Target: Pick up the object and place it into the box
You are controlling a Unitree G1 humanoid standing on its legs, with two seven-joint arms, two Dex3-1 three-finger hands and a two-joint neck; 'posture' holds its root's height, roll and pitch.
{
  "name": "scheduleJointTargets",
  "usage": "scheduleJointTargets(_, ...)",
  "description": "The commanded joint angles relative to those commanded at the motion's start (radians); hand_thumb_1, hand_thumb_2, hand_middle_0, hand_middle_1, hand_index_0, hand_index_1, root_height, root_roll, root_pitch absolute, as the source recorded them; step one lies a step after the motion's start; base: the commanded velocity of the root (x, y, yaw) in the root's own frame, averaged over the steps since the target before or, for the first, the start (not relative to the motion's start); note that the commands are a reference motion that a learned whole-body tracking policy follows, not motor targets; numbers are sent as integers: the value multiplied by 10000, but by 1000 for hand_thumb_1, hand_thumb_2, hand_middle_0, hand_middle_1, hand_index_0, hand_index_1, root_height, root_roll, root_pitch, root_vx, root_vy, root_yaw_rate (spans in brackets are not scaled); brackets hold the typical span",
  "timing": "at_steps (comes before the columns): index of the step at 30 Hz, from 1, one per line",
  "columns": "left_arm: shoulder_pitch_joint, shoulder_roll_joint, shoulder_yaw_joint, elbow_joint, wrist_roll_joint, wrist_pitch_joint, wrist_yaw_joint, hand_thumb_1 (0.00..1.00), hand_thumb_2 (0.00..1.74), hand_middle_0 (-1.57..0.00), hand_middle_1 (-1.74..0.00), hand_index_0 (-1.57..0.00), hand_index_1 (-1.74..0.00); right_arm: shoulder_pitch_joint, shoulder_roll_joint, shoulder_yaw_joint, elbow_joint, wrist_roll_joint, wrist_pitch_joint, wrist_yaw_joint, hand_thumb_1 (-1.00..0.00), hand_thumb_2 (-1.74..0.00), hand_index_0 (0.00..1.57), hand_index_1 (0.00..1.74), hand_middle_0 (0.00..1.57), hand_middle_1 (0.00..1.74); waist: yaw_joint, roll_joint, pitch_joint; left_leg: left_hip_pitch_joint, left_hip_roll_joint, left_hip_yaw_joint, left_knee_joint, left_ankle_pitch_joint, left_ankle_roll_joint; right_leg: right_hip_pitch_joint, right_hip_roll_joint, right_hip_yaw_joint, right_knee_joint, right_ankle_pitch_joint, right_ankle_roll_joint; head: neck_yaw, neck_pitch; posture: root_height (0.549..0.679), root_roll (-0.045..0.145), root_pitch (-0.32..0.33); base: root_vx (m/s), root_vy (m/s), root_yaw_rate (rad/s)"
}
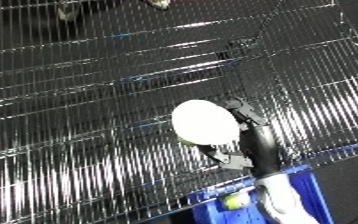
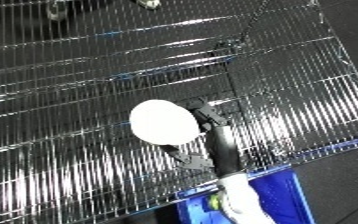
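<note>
A white round object (image 1: pixel 205 122), smooth and pale, hangs over the wire rack near the middle of both views. My right hand (image 1: pixel 249 136) is at its right side, with black fingers (image 1: pixel 243 109) curled round its upper edge and the thumb below it, so the hand is shut on it. The white forearm (image 1: pixel 282 200) runs down to the lower right, across the blue bin (image 1: pixel 310 186). Only a corner of the bin shows at the bottom edge. My left hand is in neither view.
A shiny wire rack (image 1: pixel 87 100) fills most of the picture, and its near edge (image 1: pixel 353 150) runs along the bin. A yellow-green and white thing lies inside the bin. Dark floor (image 1: pixel 353 195) lies to the right. Two small grey things (image 1: pixel 66 11) sit at the top edge.
</note>
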Motion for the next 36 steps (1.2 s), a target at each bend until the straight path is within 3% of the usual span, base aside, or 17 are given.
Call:
scheduleJointTargets(6,96,-52,309,16,151,7,-86,1000,1740,-1570,-1740,-1570,-1740,1008,142,-660,-1151,-6,-388,-196,-850,-1479,1334,1479,1334,1479,-339,-119,-4,241,148,132,-138,-55,-27,288,81,109,-307,73,58,494,-3,612,49,74,-65,-30,-199)
scheduleJointTargets(13,199,-181,504,-3,262,15,-170,1000,1740,-1570,-1740,-1570,-1740,1947,218,-1233,-1790,-194,-716,-639,-850,-1479,1334,1479,1334,1479,-672,-167,-110,562,286,305,-353,-100,-58,625,155,264,-677,158,82,1453,-95,619,56,73,-48,-1,-205)
scheduleJointTargets(18,312,-420,519,46,245,-241,-85,1000,1740,-1570,-1740,-1570,-1740,2805,28,-1874,-2005,-541,-1174,-1283,-850,-1479,1334,1479,1334,1479,-1141,-31,-141,984,415,647,-780,-10,-138,898,206,408,-1040,261,114,2710,-722,625,66,72,-32,99,-245)
scheduleJointTargets(23,482,-634,529,161,91,-562,44,1000,1740,-1570,-1740,-1570,-1740,3690,-195,-2559,-2106,-572,-1603,-1479,-850,-1479,1334,1479,1334,1479,-1630,221,-166,1362,513,925,-1122,37,-200,1037,227,678,-1170,219,129,3614,-1132,628,75,73,-5,133,-235)
scheduleJointTargets(28,760,-776,651,168,18,-689,-39,1000,1740,-1570,-1740,-1570,-1740,4745,-249,-3158,-2071,-482,-1942,-1766,-850,-1479,1334,1479,1334,1479,-2110,385,-177,1735,621,1200,-1258,-36,-216,1209,225,889,-1247,154,120,4252,-1271,630,85,67,16,97,-200)
scheduleJointTargets(33,983,-865,794,249,-135,-850,-215,1000,1740,-1570,-1740,-1570,-1740,5560,-115,-3581,-1710,-89,-2310,-1604,-850,-1479,1334,1479,1334,1479,-2499,498,-209,2013,698,1397,-1296,-109,-203,1320,208,1043,-1306,103,114,4422,-1261,631,93,61,31,74,-142)
scheduleJointTargets(36,1020,-942,744,392,-187,-1038,-333,1000,1740,-1570,-1740,-1570,-1740,5989,30,-3661,-1261,296,-2592,-1375,-850,-1479,1334,1479,1334,1479,-2751,570,-211,2161,704,1512,-1361,-145,-169,1335,257,1138,-1405,113,101,4564,-1073,632,97,61,14,34,-106)
